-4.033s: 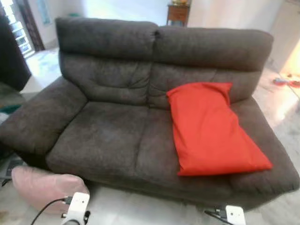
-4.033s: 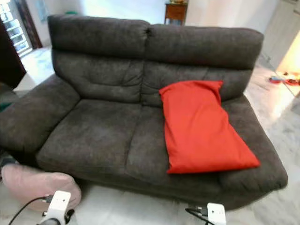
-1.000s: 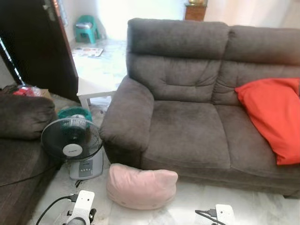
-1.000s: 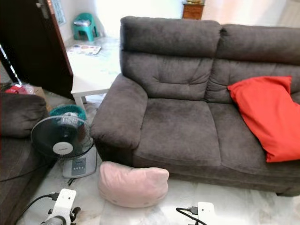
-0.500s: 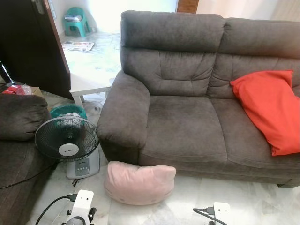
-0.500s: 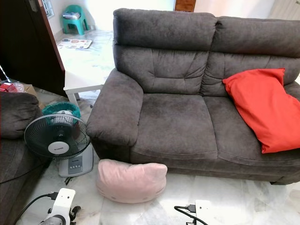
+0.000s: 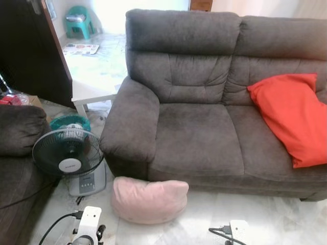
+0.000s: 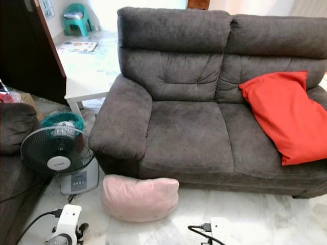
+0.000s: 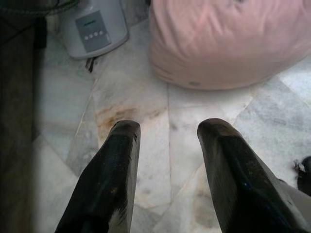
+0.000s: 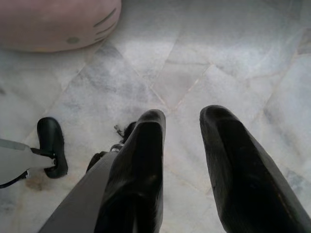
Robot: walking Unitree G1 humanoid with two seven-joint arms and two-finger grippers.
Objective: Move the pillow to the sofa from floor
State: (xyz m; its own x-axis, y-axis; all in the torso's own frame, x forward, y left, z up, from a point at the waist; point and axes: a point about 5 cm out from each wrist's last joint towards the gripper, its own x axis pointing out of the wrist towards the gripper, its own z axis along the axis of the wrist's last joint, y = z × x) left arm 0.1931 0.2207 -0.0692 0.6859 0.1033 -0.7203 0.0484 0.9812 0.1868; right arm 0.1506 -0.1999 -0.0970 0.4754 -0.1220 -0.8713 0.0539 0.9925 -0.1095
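Head views: pink pillow (image 7: 149, 200) lies on the marble floor (image 7: 265, 219) against the front edge of the grey sofa (image 7: 204, 138); red cushion (image 7: 292, 116) occupies the right seat, fan (image 7: 69, 153) stands beside the armrest. Left wrist view: left gripper (image 9: 167, 133), fingers parted and empty, above bare floor near the pillow. Right wrist view: right gripper (image 10: 182, 119), likewise parted, empty.

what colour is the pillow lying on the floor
Pale pink pillow, clearest in the right eye view.
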